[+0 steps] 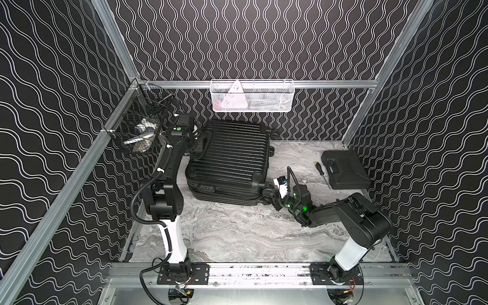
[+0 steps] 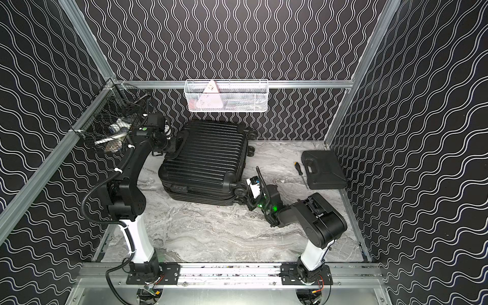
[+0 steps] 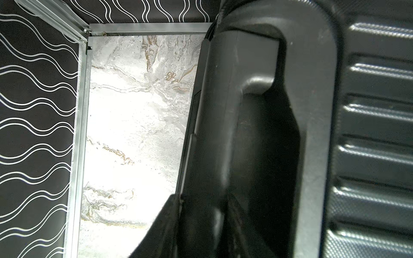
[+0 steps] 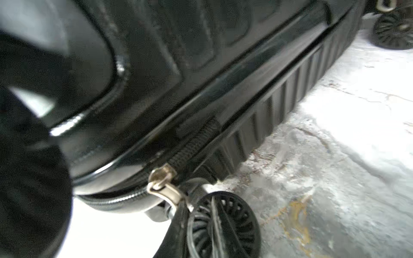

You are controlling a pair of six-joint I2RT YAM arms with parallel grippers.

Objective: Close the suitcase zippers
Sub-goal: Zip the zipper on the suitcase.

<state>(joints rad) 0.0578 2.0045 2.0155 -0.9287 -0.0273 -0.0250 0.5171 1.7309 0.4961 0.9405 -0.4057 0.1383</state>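
the suitcase (image 1: 229, 158) is laid flat on the table (image 1: 237, 232), ribbed side up, with one shell stacked on the other. the left hand (image 1: 198, 146) is set against its far left end, where a handle (image 3: 234, 111) is mounted. in the left wrist view the bar of that handle is seen running straight down between the two dark fingers (image 3: 156, 230). the hand is judged to be closed on the bar, though the contact itself is lost in shadow.

the right hand (image 1: 274, 198) is held low over the table at the near right corner of the suitcase, just beside a wheel (image 4: 223, 223). in the right wrist view its fingers are seen standing apart. both are shown as narrow dark tips (image 4: 176, 227), with the wheel visible behind and between them. the zipper (image 4: 196, 143) is seen directly ahead of this hand, running along the seam between the two shells. its metal pull (image 4: 164, 186) is placed at the rounded corner, just above the wheel. the tab of the pull is hung down against the left finger and is touched by that finger. whether it is pinched cannot be told.

a tool case (image 1: 346, 170) and a screwdriver (image 1: 320, 171) are laid side by side well apart from the right hand, out past its wrist.
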